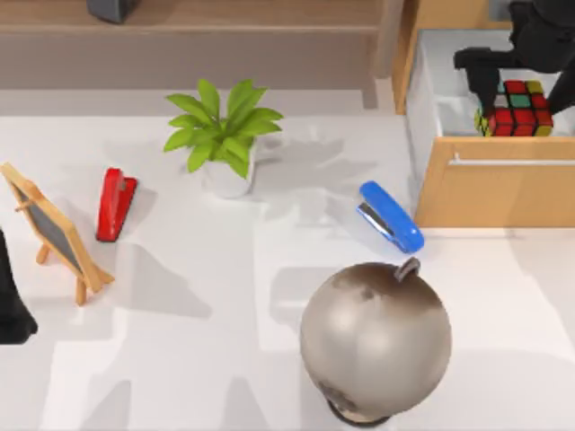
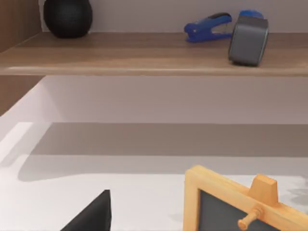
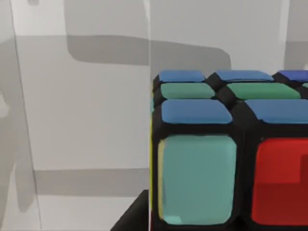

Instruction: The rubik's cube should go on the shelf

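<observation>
**Cube sits in the open drawer, right gripper just above it**

The rubik's cube [image 1: 517,109] lies inside the open drawer [image 1: 429,99] of the orange-wood cabinet [image 1: 494,193], at about two o'clock on the table [image 1: 225,314] in the top view. The right gripper [image 1: 490,76] hangs over the cube's ten-o'clock corner, close to it or touching; whether its claw is wide, narrow or already gripping cannot be told, since the dark arm covers the fingers from above. The right wrist view sits tight against the cube [image 3: 231,154], showing blue, green, teal and red squares and the pale drawer wall behind.

The cube is probably light, rigid and smooth-faced plastic. Flat opposite faces are likely the best hold, gripped squarely; a corner grip would tend to twist or slip. The drawer walls leave little room beside it, so a lift straight up looks wise.

The shelf [image 1: 225,36] runs along the twelve o'clock edge. In the left wrist view its board [image 2: 144,57] already carries a black round object [image 2: 67,17], a blue stapler [image 2: 208,26] and a grey box-like item [image 2: 248,41]. The board's right end is cut off there. The left gripper [image 1: 13,310] is parked at nine o'clock beside the small chalkboard [image 1: 54,233]; a dark fingertip shows at the bottom of the left wrist view.
</observation>
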Available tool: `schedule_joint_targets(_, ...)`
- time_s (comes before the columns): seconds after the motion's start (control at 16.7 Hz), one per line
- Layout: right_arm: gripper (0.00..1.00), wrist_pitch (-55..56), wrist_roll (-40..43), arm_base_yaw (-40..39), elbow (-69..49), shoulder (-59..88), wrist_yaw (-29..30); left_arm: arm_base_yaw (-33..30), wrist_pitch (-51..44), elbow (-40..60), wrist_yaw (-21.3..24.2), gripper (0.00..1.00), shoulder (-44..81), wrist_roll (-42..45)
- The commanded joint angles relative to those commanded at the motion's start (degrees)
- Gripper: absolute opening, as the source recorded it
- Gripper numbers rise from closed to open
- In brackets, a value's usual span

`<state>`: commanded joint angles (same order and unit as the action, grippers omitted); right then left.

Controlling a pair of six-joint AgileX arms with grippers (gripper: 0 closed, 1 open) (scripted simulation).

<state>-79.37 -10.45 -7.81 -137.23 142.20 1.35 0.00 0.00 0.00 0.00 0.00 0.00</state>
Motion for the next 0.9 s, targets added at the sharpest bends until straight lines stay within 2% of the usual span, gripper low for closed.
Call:
schedule_joint_targets(0.24,0.00,-0.1,-0.4,-0.3,1.6,-1.8,-0.2,0.0,0.0,0.0,0.0,1.00,0.0,0.0)
schedule_joint_targets(0.48,0.00,3.6,-2.6,-3.0,5.8,-11.2,-2.5,0.0,0.0,0.0,0.0,1.00,0.0,0.0)
schedule_joint_targets(0.66,0.00,12.0,-5.2,-9.5,9.7,-19.6,-6.0,0.0,0.0,0.0,0.0,1.00,0.0,0.0)
schedule_joint_targets(0.9,0.00,30.6,-8.6,-21.1,15.4,-27.5,-10.6,0.0,0.0,0.0,0.0,1.00,0.0,0.0)
